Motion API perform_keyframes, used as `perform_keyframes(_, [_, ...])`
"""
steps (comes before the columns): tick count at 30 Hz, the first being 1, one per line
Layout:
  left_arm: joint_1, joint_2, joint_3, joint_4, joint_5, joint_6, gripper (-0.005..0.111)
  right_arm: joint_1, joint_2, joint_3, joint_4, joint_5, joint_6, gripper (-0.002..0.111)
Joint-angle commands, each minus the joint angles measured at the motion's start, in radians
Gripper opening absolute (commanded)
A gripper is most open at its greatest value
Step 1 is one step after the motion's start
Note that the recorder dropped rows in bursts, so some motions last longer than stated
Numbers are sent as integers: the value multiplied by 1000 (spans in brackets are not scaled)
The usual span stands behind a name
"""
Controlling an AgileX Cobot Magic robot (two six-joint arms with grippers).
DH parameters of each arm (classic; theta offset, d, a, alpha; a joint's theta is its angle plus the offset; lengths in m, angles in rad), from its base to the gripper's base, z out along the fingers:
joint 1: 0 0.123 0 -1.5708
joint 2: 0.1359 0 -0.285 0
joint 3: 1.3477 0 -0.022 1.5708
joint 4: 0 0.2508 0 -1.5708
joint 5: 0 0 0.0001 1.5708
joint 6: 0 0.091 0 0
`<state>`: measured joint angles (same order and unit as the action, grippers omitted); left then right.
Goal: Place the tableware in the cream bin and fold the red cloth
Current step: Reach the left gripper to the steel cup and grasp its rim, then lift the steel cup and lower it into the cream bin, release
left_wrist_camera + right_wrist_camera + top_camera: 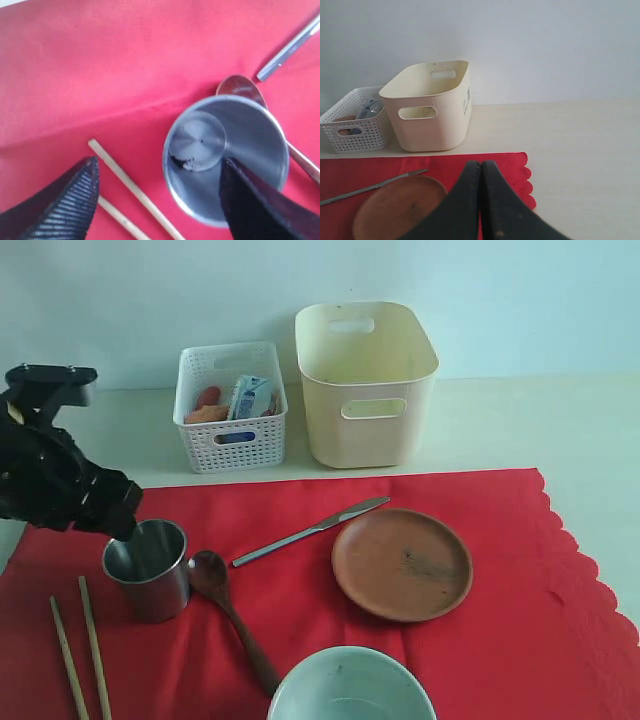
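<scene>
Left wrist view first: the left gripper point(160, 161) is spread wide and holding nothing. One ribbed finger hangs over the bright red cloth with the scalloped edge point(100, 65). The other sits at the rim of the round steel cup point(220, 150), though whether it's inside the wall or just above it, I can't tell. The cup stands upright and empty on the cloth at the near left.

By my reading it's a stiff, light thing with a smooth, slippery wall. A pinch across the rim, one finger in and one out, looks like the natural hold. It needs to be firm and square so the cup doesn't twist out.

Close by, the two pale wooden chopsticks point(135, 187) lie right under the outer finger and could get nudged. The dark wooden spoon point(240, 87) has its bowl tucked against the cup's far side, touching or nearly so.

Moving outward, the silver table knife point(310, 530) lies slantwise toward the round brown plate point(400, 562), and the pale white-green bowl point(350, 685) sits at the near edge.

The tall cream plastic bin point(365, 380) waits empty, off the cloth at the back. The white perforated basket point(228, 420) with food in it is just beside the bin, so aim matters.

The right gripper point(481, 167) is clenched on nothing, above the plate side.
</scene>
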<state>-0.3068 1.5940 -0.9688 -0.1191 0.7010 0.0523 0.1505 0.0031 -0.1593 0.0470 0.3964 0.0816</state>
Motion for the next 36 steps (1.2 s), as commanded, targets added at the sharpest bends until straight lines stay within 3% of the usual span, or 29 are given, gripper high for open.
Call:
perform_keyframes(1, [5,71,-47,-11,-9,-4,66,0,-3,4,0,-10,0,0])
perform_keyframes(12, [5,198,-93,-11,8,27,64,0,-3,4,0,-10,0,0])
perform_keyframes(15, [5,217,-105,-11,8,59,47,0,-3,4,0,-10,0,0])
perform_keyframes(19, [5,217,-143,-14,10,78,0,0,-3,4,0,-10,0,0])
perform_keyframes(25, [5,184,-239,-58,27,94,2,0,-3,4,0,-10,0,0])
perform_keyframes(36, [5,166,-489,-385,-36,341,1,0,-3,4,0,-10,0,0])
